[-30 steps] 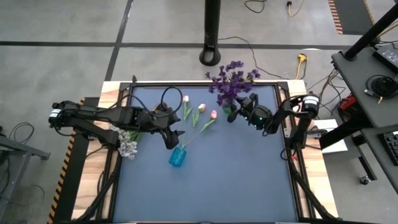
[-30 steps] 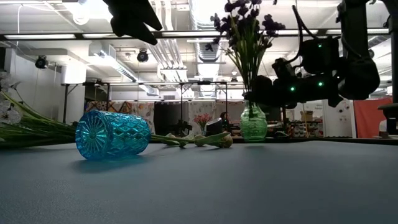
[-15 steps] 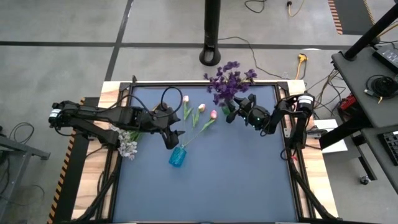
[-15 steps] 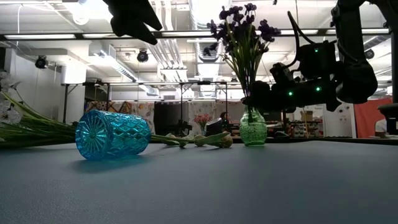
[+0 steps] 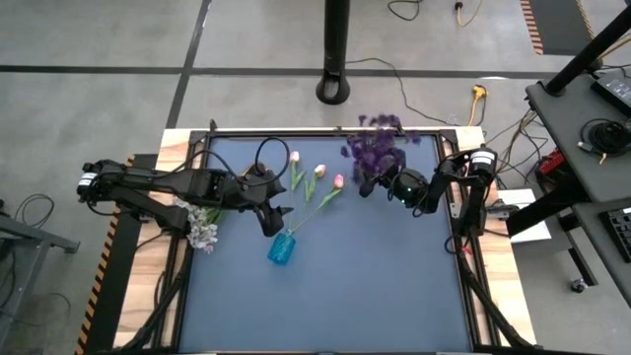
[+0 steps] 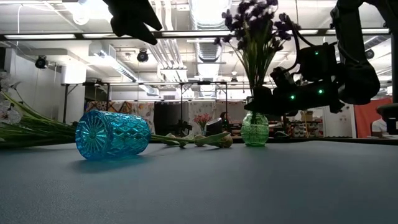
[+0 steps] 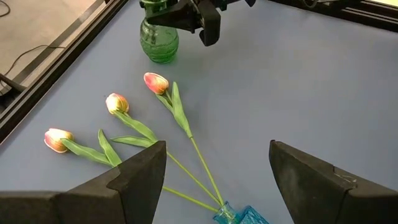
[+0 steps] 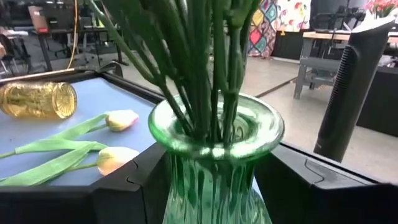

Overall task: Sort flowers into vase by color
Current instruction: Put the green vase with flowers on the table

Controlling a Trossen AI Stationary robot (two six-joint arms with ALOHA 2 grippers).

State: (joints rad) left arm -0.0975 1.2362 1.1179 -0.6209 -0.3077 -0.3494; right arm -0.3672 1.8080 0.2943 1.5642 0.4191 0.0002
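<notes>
Right claw (image 6: 266, 102) straddling the neck of the green vase (image 6: 255, 129), fingers spread to either side; whether pressing the glass, cannot tell, with the dark purple blooms (image 5: 375, 148) standing in the vase directly between them. Left claw (image 7: 214, 174) hovering spread above the pink tulips (image 7: 155, 83), stems reaching into the toppled blue vase (image 5: 281, 248) just beneath. Risking a tipped green vase if the withdrawing fingers snag its rim or stems, spilling sorted flowers across the bench (image 5: 375, 286).

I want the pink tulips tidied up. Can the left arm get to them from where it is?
Probably yes. The left gripper hangs open above the table, right by the blue vase lying on its side, and the pink tulips lie flat just ahead with nothing covering them.
</notes>
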